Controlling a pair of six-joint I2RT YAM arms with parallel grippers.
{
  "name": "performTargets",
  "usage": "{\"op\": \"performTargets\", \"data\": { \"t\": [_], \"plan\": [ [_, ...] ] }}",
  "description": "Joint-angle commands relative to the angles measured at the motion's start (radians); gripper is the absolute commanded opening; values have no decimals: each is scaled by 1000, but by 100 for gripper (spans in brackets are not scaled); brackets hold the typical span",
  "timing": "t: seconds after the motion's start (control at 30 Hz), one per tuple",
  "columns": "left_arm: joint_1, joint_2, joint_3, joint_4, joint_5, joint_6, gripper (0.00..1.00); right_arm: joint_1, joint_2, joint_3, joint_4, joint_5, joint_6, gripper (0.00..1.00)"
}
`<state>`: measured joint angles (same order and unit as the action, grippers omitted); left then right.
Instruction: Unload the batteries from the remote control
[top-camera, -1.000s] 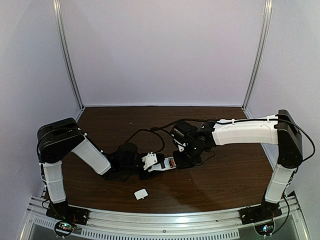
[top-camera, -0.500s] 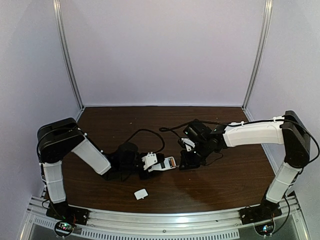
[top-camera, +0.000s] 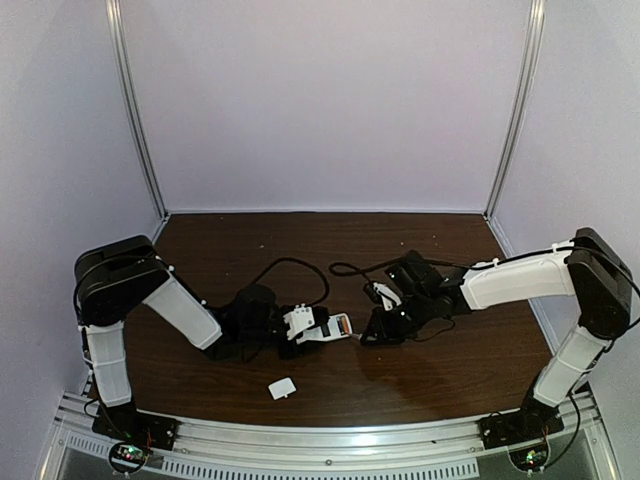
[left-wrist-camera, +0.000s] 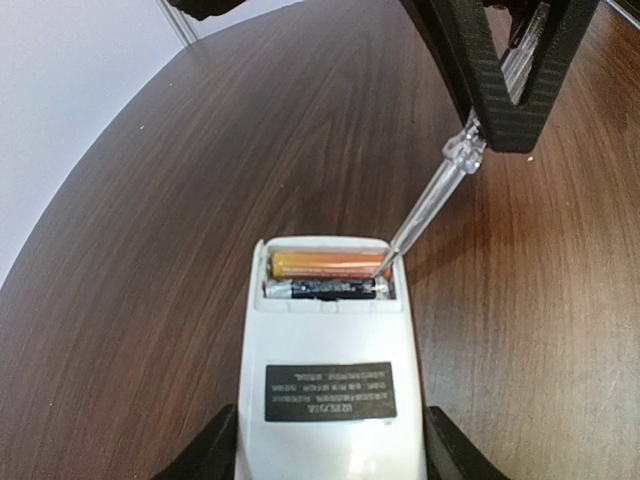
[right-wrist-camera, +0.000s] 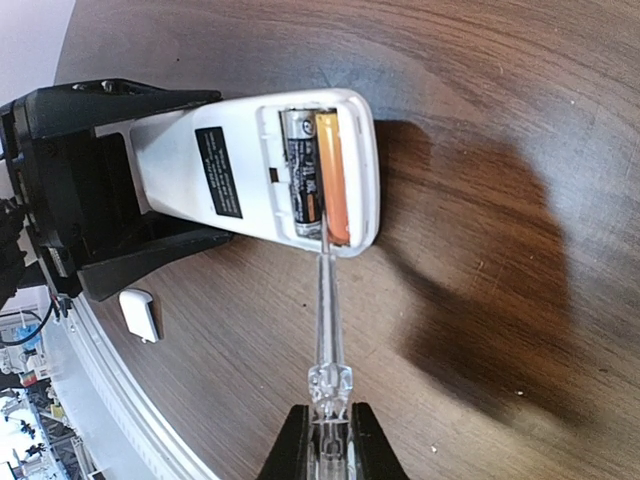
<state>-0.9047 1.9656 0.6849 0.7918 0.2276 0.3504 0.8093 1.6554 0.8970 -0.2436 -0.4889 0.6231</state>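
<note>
The white remote control (left-wrist-camera: 330, 400) lies label-up, and my left gripper (left-wrist-camera: 330, 455) is shut on its sides. Its battery bay is uncovered and holds two batteries side by side, an orange one (left-wrist-camera: 325, 264) and a dark one (left-wrist-camera: 325, 290). My right gripper (right-wrist-camera: 328, 420) is shut on a clear-handled screwdriver (right-wrist-camera: 327, 310). The screwdriver's metal tip rests at the end of the bay between the orange battery (right-wrist-camera: 333, 180) and the dark battery (right-wrist-camera: 303, 165). From above, the remote control (top-camera: 330, 326) sits between the left gripper (top-camera: 300, 325) and the right gripper (top-camera: 385, 325).
A small white cover piece (top-camera: 282, 388) lies on the dark wooden table (top-camera: 450, 370) in front of the remote. It also shows near the table edge as the cover piece (right-wrist-camera: 140, 315). Black cables (top-camera: 290, 265) loop behind the grippers. A metal rail (top-camera: 330, 440) runs along the near edge.
My right wrist has drawn back to the right and sunk lower toward the table, with the screwdriver still pointing at the remote's open bay. The left arm and the remote have stayed put.
</note>
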Motion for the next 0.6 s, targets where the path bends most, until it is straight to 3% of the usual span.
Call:
{"op": "performTargets", "data": {
  "t": [0.0, 0.57],
  "plan": [
    [-13, 15, 18, 25, 75, 18, 0, -3, 0, -64, 90, -34, -5, 0],
    [-11, 15, 16, 43, 87, -1, 0, -6, -40, -255, 413, -36, 112, 0]
  ]
}}
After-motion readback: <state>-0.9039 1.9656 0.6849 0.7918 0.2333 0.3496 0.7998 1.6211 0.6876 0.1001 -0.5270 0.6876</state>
